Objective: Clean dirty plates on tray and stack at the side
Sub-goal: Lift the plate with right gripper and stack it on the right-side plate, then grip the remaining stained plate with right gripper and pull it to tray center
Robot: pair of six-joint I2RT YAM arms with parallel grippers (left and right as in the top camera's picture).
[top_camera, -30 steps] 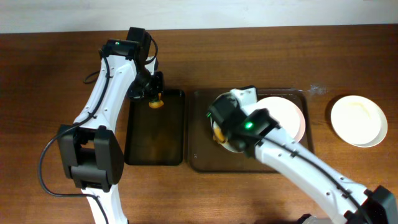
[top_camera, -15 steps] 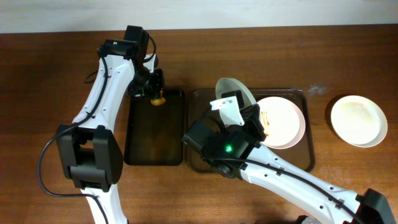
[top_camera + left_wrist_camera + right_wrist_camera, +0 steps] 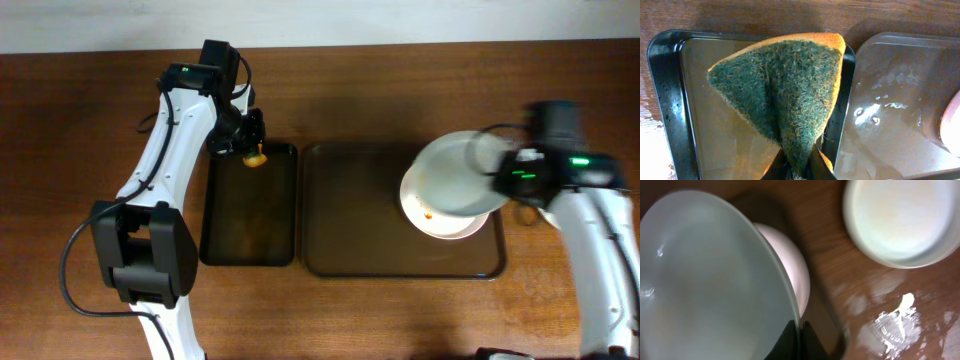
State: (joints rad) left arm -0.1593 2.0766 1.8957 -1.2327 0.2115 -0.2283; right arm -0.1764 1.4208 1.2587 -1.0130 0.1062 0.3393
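1. Since the look half a second back, my right arm has swung from the middle of the tray (image 3: pixel 350 210) over to its right end, taking the lifted plate (image 3: pixel 455 172) along.
2. My right gripper (image 3: pixel 800 341) is pinched on that plate's rim. The plate hangs tilted over the streaked plate (image 3: pixel 440 222), which lies in the tray's right end with an orange spot showing. Can't tell if the two touch, it's all motion blur there.
3. From the wrist cam the lifted plate looks plain white. So my guess is it's wiped and headed for the side plate (image 3: pixel 900 220), which sits on bare wood just past the tray.
4. My left gripper (image 3: pixel 797 169) hasn't budged. It's clamped on the sponge (image 3: pixel 785 85), parked over the far end of the black tray (image 3: pixel 250 230).
5. My read: one plate already at the side, one on its way, one dirty one left to scrub.
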